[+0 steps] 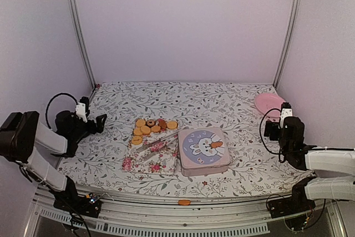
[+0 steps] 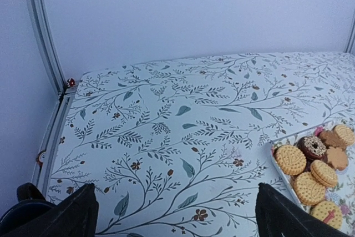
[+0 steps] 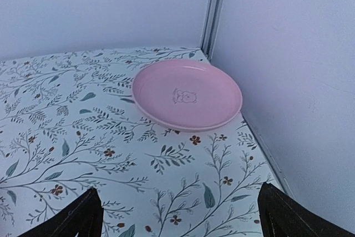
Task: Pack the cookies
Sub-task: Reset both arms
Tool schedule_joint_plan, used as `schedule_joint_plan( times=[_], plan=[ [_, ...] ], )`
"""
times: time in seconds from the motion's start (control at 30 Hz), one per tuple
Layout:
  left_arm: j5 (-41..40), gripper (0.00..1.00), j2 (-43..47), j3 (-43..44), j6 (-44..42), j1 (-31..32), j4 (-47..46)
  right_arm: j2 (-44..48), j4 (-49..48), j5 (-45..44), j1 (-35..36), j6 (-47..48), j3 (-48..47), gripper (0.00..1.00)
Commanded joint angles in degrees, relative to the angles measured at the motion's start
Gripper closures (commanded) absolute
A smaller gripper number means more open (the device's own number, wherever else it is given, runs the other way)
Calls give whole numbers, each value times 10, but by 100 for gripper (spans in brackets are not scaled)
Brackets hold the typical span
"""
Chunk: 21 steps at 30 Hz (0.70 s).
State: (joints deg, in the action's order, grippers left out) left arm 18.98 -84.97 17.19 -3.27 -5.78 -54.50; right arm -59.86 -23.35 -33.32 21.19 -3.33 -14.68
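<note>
My left tool (image 1: 95, 123) hangs spread and empty over the table (image 1: 222, 101). To its right the cookies (image 1: 151, 126) lie on a floral tray (image 1: 145, 156), the closed bunny tin (image 1: 203, 149) just beyond. My right tool (image 1: 273, 127) is spread too, near a pink plate (image 3: 187, 95). No cookie is gripped; whether any are inside the tin, I cannot tell.

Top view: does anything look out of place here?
Yes. One orange cookie lies off the table, on the metal rail at the near edge, apart from the other cookies on the floral tray.
</note>
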Motion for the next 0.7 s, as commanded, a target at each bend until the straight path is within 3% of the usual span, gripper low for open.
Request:
schedule_joint_plan(
  times=[0.0, 0.07, 0.3, 0.4, 0.47, 0.53, 0.67],
  plan=[
    [8, 1, -15, -36, 11, -3, -188, -21, -290, 24, -58, 65, 44, 1],
    [19, 1, -52, -86, 10, -1, -333, -55, -341, 62, -78, 61, 50, 1],
    [20, 1, -33, -109, -26, 23, -332, -210, -468, 202, -155, 78, 26, 1],
    [18, 0, -42, -129, -26, 23, -383, -275, -518, 252, -188, 59, 15, 1],
    [6, 0, -47, -153, -25, 25, -437, -276, -467, 247, -193, 49, -7, 1],
    [-13, 1, -69, -173, -22, 29, -496, -278, -477, 252, -197, 44, -3, 1],
    [-18, 1, -67, -176, -21, 30, -497, -275, -489, 252, -197, 44, 4, 1]
  ],
)
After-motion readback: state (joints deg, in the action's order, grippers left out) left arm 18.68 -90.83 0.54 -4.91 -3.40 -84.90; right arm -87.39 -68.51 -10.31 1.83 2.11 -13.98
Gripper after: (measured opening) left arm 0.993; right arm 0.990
